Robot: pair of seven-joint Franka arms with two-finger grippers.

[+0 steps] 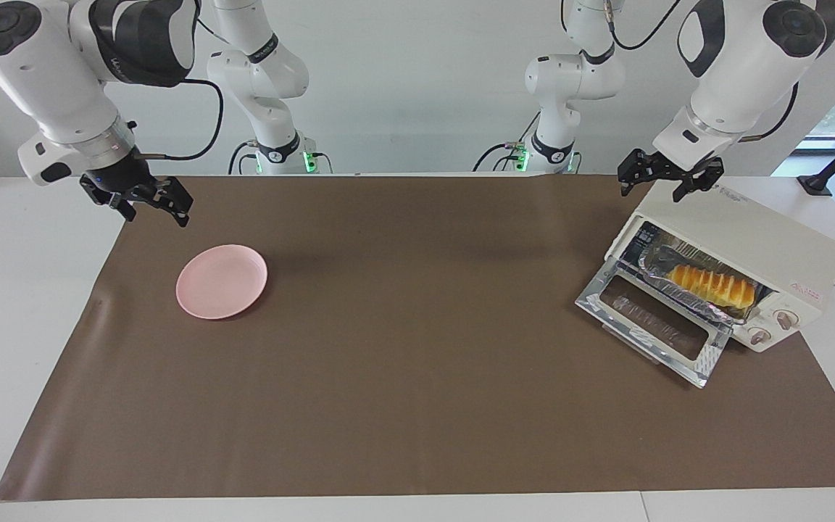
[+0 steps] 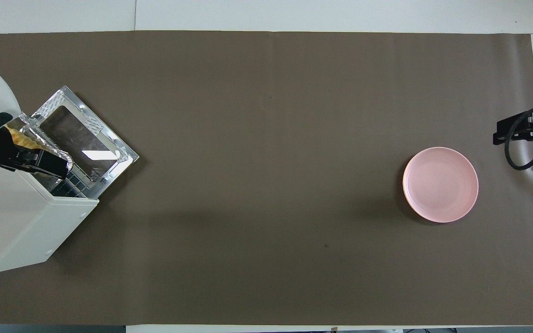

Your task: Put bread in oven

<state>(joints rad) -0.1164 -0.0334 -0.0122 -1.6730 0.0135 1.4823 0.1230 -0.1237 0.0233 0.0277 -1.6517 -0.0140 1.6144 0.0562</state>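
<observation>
On the counter [image 1: 417, 449] are counted one open oven [image 1: 744, 239], one bread [image 1: 713, 286] inside, partly hidden overhead, one pink plate [image 1: 222, 281]; left gripper [image 1: 670, 176] and right gripper [image 1: 143, 200] fingers are spread, empty.

Facing high; overhead steep; shared brown mat [image 1: 417, 362]

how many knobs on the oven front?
2. Both round knobs sit on the cream-white boxy toaster oven, on the panel beside its open glass door: one above, one below. The overhead view hides that panel.
</observation>
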